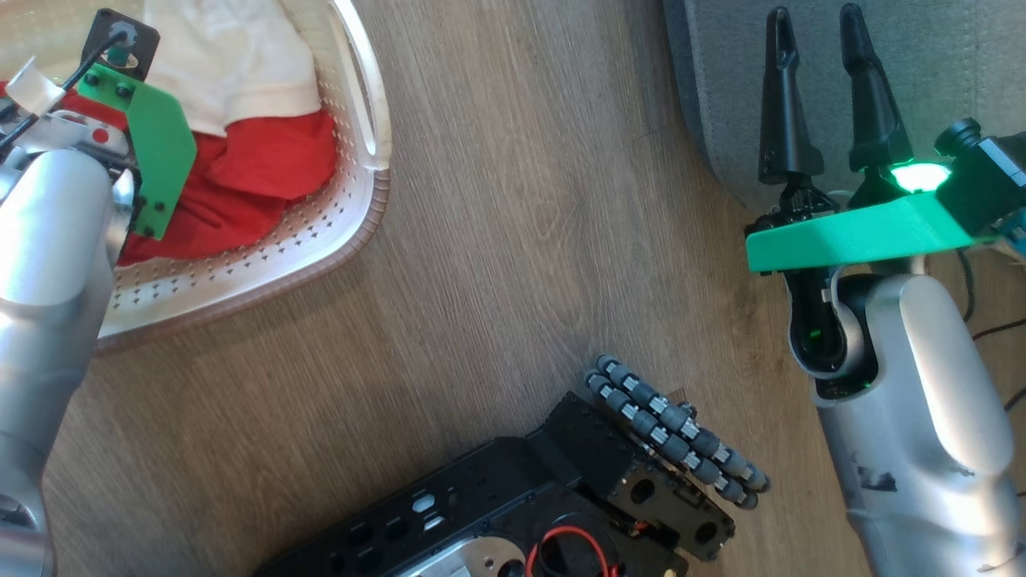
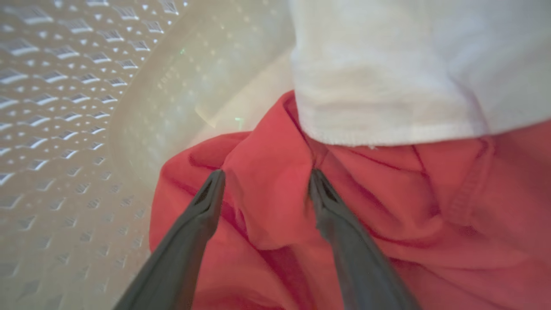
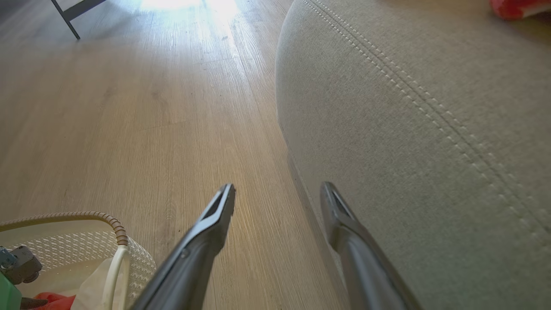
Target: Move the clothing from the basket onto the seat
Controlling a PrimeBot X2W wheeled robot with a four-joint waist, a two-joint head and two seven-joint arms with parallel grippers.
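Observation:
The clothing [image 1: 264,160], red with a white piece on top, lies in the cream basket [image 1: 321,256] at the upper left. My left wrist [image 1: 152,152] hangs over it and hides the fingers there. In the left wrist view my left gripper [image 2: 264,176] is open, its fingertips just above the clothing [image 2: 387,206] on either side of a red fold, below the white fabric [image 2: 387,64]. My right gripper [image 1: 813,20] is open and empty at the corner of the grey seat [image 1: 721,80]. It hovers over the edge of the seat [image 3: 430,107].
A bit of red fabric [image 3: 514,7] lies far back on the seat. My black base with its roller wheel [image 1: 673,437] is at the bottom centre. Wood floor [image 1: 513,200] separates basket and seat. A dark furniture leg [image 3: 64,15] stands far off. The basket rim [image 3: 107,217] is well away from my right gripper [image 3: 277,189].

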